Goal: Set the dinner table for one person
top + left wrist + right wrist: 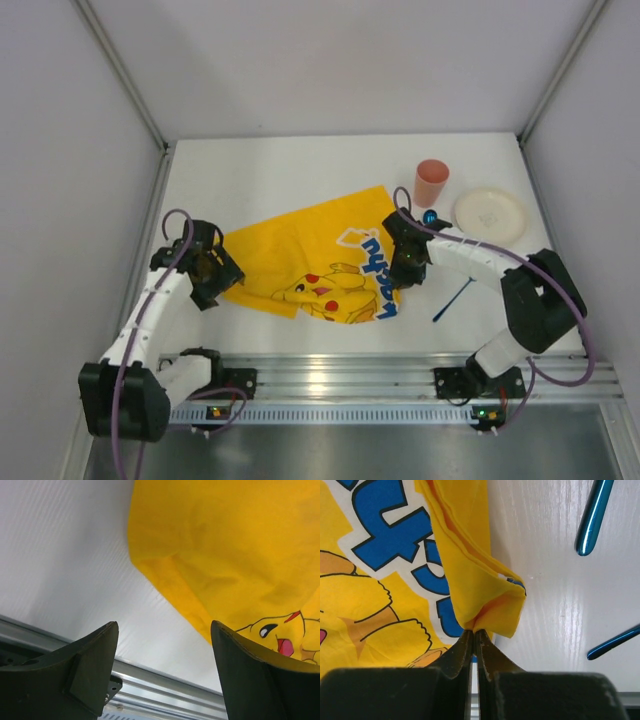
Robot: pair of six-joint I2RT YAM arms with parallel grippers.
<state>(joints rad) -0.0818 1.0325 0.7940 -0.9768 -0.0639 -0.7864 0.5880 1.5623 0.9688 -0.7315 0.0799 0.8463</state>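
Note:
The yellow Pikachu mat (310, 260) lies crumpled and skewed on the white dinner table (280, 170). My right gripper (400, 270) is shut on a bunched fold of the mat's right edge; in the right wrist view its tips (474, 632) pinch the yellow cloth (485, 595), lifted slightly off the table (555, 605). My left gripper (215, 275) is open and empty at the mat's left corner. In the left wrist view it (164, 626) hovers over the table (65, 555), with the mat (225, 545) just ahead and under the right finger.
A pink cup (431, 182) and a cream plate (489, 215) stand at the back right. A blue utensil (452, 300) lies right of the mat, another blue piece (430, 217) by the cup; both show in the right wrist view (592, 517) (615, 642). The aluminium rail (150, 685) runs along the near edge.

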